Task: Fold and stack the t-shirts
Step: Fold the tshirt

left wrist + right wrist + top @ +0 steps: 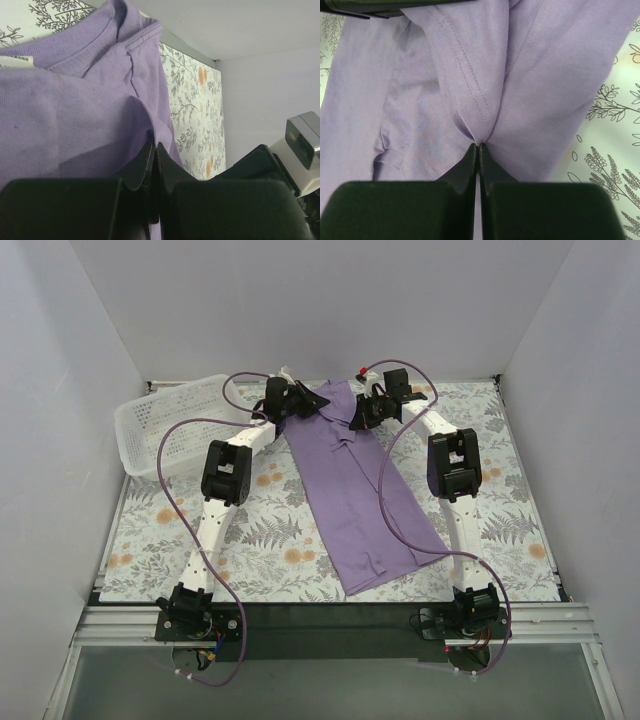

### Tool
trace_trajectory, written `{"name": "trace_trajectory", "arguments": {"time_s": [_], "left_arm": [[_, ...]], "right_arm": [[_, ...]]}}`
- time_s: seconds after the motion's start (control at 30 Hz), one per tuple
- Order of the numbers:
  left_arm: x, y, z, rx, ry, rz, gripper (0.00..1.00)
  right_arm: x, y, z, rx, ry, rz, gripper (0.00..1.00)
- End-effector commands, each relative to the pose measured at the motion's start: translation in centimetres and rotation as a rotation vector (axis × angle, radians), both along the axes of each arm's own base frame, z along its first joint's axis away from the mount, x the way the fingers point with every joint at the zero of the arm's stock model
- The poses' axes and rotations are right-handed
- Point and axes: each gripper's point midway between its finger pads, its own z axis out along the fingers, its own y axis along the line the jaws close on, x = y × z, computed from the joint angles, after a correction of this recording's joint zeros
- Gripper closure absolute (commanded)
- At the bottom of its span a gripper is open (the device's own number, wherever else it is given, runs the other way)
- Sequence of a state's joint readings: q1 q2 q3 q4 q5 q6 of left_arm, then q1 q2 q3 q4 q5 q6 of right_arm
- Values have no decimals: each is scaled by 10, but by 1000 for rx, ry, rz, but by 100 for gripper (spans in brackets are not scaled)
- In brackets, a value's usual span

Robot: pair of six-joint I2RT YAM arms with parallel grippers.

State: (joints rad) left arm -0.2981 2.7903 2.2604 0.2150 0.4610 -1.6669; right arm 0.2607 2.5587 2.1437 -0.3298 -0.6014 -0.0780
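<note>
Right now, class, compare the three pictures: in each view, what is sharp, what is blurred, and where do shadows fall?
Top external: even light, no glare, the t-shirt sharp edge to edge. Left wrist: left gripper dark and soft-edged, fabric shaded just above it. Right wrist: stitching crisp, right gripper dark and featureless.

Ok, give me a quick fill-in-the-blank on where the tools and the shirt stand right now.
1. The left tool and the right tool are both ____ on the t-shirt.
2. The shirt's white neck label shows in the ____ wrist view.
3. The white basket sits at the far ____ corner of the table.
Missing words: shut; left; left.
</note>
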Motion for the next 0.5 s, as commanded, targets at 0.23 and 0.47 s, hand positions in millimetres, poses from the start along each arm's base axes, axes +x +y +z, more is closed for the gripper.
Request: {"name": "trace_trajectory", "arguments": {"time_s": [0.23, 0.47], "left_arm": [[15, 10, 21, -19, -20, 74, 92], [20, 20, 18, 40, 2, 132, 73]], "right_arm": [[2, -7, 28, 10, -50, -8, 97], [0, -6, 32, 20, -49, 0, 85]]}}
